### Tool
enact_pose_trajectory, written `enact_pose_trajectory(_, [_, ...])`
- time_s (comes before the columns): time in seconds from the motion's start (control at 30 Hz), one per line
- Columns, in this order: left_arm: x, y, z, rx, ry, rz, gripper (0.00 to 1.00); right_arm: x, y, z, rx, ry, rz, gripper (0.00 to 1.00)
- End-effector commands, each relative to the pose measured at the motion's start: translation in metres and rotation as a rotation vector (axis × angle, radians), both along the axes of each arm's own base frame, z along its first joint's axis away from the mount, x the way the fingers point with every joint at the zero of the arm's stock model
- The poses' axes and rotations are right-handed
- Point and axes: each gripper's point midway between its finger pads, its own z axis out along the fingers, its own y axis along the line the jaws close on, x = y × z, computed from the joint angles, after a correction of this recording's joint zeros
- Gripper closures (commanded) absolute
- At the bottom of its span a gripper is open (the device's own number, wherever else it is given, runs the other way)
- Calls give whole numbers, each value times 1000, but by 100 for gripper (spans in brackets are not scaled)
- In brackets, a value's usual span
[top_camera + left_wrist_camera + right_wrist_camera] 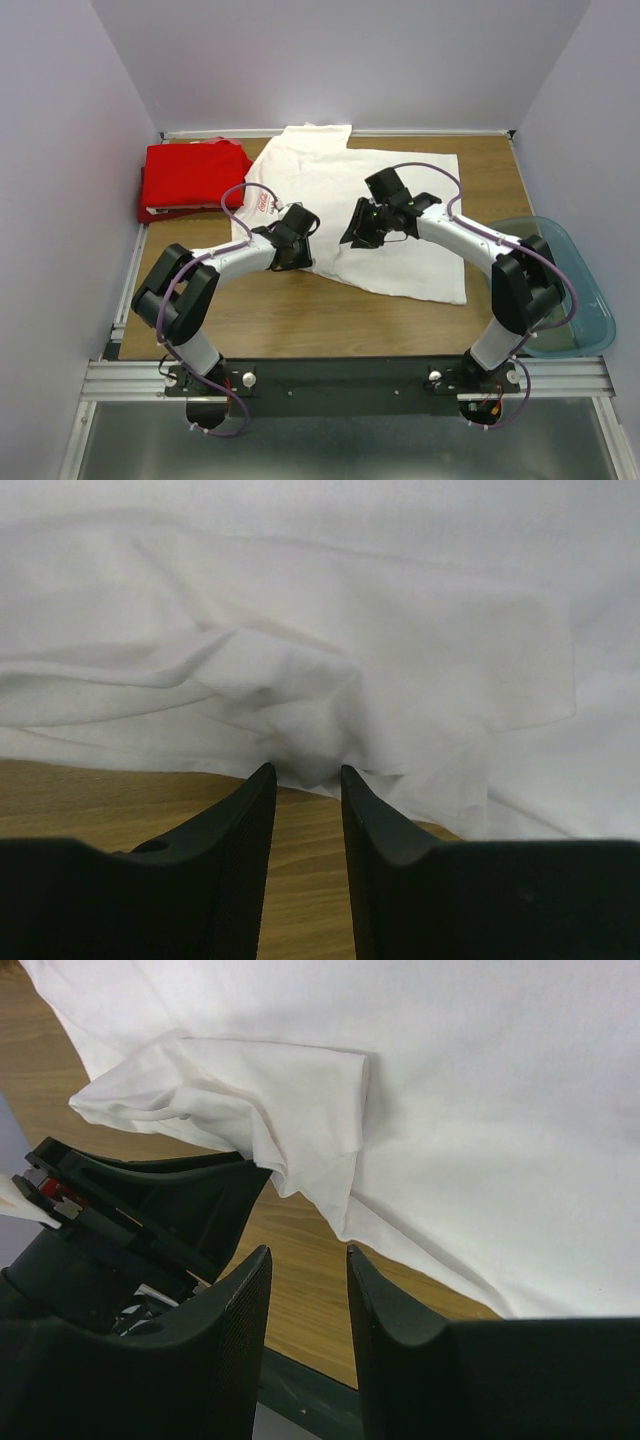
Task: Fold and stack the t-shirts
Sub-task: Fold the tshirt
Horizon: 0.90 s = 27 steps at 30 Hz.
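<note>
At far left the red t-shirt [190,172] is sitting folded in the back corner, so you're working the white t-shirt [400,190], which is lying spread mid-table. Left gripper [303,776] is closing on a bunched edge of it on the near-left side, jaws almost together and cloth right at the tips. Go shallow on that pinch and be lifting only enough to clear the table [300,315] before carrying the flap across. Right gripper [308,1260] is hovering close by, just off the shirt's near edge, jaws slightly parted and gripping nothing. I'd be getting it onto the hem first so both points are travelling together; a one-sided pull is likely going to skew the fold. Tub [590,305] at far right isn't coming into this step.
</note>
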Motion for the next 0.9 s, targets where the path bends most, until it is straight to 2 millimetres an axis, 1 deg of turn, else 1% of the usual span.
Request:
enact_pose_trajectory(0.0, [13, -5, 8, -14, -36, -3, 63, -2, -11, 3, -25, -13, -5, 57])
enact_pose_trajectory(0.17, [16, -6, 11, -8, -49, -5, 72, -3, -12, 0, -29, -4, -9, 57])
enact_pose_trajectory(0.33, [17, -3, 11, 6, -49, -6, 74, -5, -12, -2, -31, 4, -8, 57])
enact_pose_trajectory(0.43, [17, -3, 11, 5, -47, -9, 85, -5, -13, -3, -33, 7, -7, 57])
enact_pose_trajectory(0.5, [16, -3, 11, 5, -44, -12, 87, -6, -13, -4, -34, 10, -9, 57])
enact_pose_trajectory(0.57, [16, -1, 11, 4, -43, -10, 94, -7, -15, -5, -37, 12, -11, 57])
enact_pose_trajectory(0.67, [15, 1, 12, 4, -46, -8, 99, -8, -16, -6, -41, 13, -13, 57])
enact_pose_trajectory(0.8, [15, 4, 17, 3, -51, -2, 99, -10, -23, -11, -62, 16, -21, 57])
enact_pose_trajectory(0.87, [14, 6, 19, 0, -52, 1, 99, -10, -27, -9, -68, 6, -23, 56])
